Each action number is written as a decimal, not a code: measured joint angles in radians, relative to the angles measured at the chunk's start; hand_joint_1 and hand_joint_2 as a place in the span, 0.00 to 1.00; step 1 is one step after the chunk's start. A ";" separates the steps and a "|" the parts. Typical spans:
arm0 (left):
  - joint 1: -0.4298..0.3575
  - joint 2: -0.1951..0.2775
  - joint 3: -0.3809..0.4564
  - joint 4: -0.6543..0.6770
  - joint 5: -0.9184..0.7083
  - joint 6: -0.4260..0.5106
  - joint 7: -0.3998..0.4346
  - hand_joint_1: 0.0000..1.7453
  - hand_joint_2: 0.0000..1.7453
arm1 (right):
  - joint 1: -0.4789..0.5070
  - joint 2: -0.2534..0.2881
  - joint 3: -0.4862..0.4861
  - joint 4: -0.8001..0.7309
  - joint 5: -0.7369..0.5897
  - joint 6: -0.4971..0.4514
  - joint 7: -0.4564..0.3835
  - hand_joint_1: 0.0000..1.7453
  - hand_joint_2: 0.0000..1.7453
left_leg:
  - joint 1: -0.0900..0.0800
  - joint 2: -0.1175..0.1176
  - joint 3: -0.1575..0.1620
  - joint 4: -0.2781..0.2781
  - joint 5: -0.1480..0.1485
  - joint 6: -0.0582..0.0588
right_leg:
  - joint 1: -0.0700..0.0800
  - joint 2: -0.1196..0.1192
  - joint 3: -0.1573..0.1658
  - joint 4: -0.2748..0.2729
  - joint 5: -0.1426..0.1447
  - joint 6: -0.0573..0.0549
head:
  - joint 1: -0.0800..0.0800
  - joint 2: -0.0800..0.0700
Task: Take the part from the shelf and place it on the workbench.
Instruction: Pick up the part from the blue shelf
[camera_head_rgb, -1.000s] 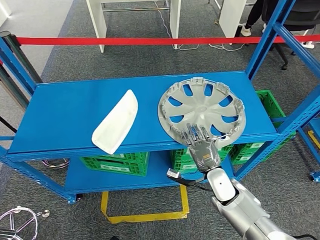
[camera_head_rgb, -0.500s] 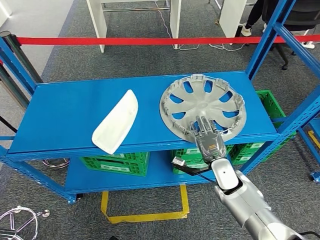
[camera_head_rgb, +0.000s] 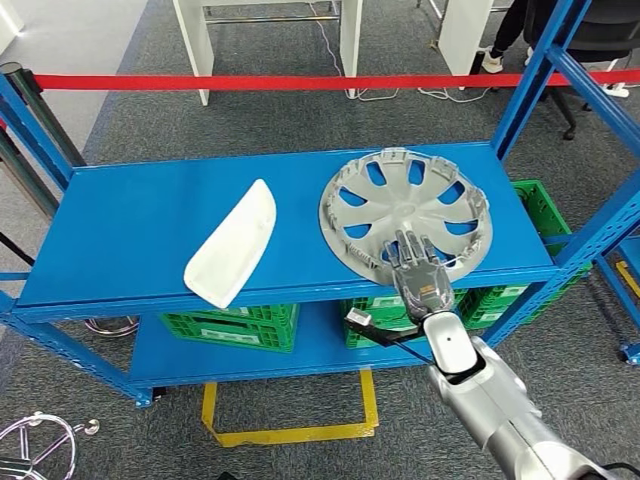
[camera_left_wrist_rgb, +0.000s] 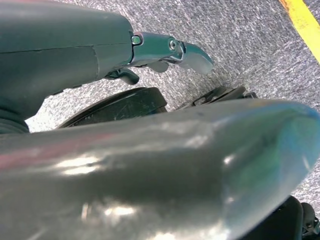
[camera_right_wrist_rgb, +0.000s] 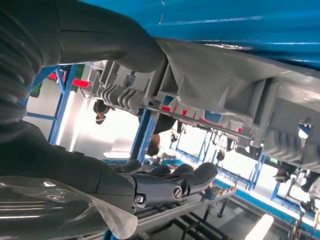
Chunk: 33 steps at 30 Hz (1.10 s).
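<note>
The round silver plastic wheel cover (camera_head_rgb: 406, 212) lies at the blue shelf's (camera_head_rgb: 151, 230) three-o'clock end. The right hand (camera_head_rgb: 417, 275) has slid further over its six-o'clock rim, fingers (camera_head_rgb: 407, 250) spread flat on top, thumb beneath, not yet clamped; lifting comes next.
</note>
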<state>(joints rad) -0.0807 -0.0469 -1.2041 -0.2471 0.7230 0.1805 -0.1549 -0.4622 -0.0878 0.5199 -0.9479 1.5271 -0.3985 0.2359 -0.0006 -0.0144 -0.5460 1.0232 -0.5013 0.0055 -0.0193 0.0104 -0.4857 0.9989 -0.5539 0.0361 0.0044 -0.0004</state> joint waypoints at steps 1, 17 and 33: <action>0.000 0.000 0.000 0.000 -0.001 -0.001 0.000 0.00 0.00 | -0.005 0.002 -0.003 0.002 -0.012 0.017 -0.005 0.00 1.00 | 0.000 0.000 0.000 0.000 0.000 0.000 | 0.000 0.000 0.000 0.000 0.000 0.000 | 0.000 0.000; 0.000 0.013 0.011 0.015 -0.002 -0.051 -0.004 0.00 0.00 | -0.196 0.042 0.003 0.074 -0.370 0.479 -0.094 0.00 1.00 | 0.000 0.001 0.003 0.000 0.005 0.000 | 0.000 0.001 0.002 0.000 0.004 0.001 | 0.000 0.000; 0.005 0.017 0.036 0.022 0.002 -0.067 -0.020 0.00 0.00 | -0.269 0.042 0.114 0.083 -0.456 0.489 -0.080 0.00 1.00 | 0.000 0.001 0.000 0.000 0.005 0.000 | 0.000 0.001 -0.001 0.000 0.004 0.001 | 0.000 0.000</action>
<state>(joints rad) -0.0757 -0.0301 -1.1679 -0.2256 0.7254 0.1137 -0.1746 -0.7312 -0.0458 0.6339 -0.8651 1.0708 0.0909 0.1561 -0.0004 -0.0135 -0.5462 1.0231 -0.4966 0.0055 -0.0192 0.0115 -0.4864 0.9991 -0.5495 0.0373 0.0045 -0.0004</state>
